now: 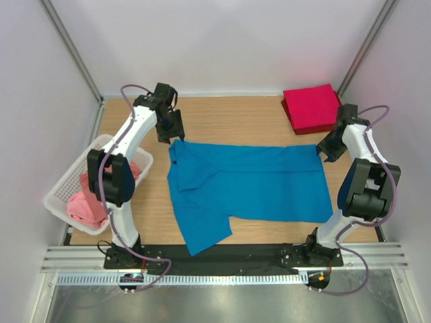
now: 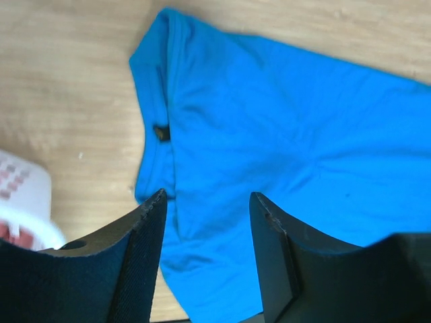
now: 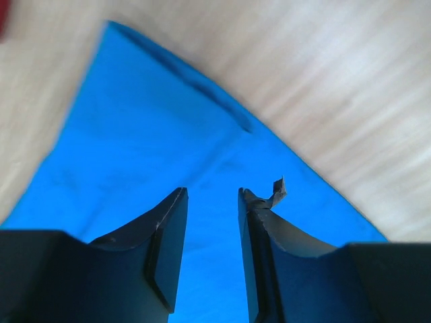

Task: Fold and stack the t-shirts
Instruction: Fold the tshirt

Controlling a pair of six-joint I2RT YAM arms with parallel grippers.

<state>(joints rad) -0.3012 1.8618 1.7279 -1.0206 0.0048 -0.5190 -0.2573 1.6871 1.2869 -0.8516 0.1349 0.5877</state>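
Observation:
A bright blue t-shirt [image 1: 249, 182] lies spread on the wooden table, collar to the left, one sleeve hanging toward the front edge. It also shows in the left wrist view [image 2: 283, 155] and in the right wrist view [image 3: 148, 141]. My left gripper [image 1: 169, 128] is open and empty above the collar end [image 2: 207, 202]. My right gripper [image 1: 329, 149] is open and empty above the shirt's far right corner [image 3: 212, 195]. A folded crimson red t-shirt [image 1: 311, 108] lies at the back right. Salmon pink t-shirts [image 1: 87, 202] lie in the basket.
A white lattice basket [image 1: 67, 182] stands at the left edge of the table, its corner showing in the left wrist view [image 2: 23, 202]. Bare wooden table [image 1: 229, 118] lies behind the blue shirt. Grey walls enclose the back and sides.

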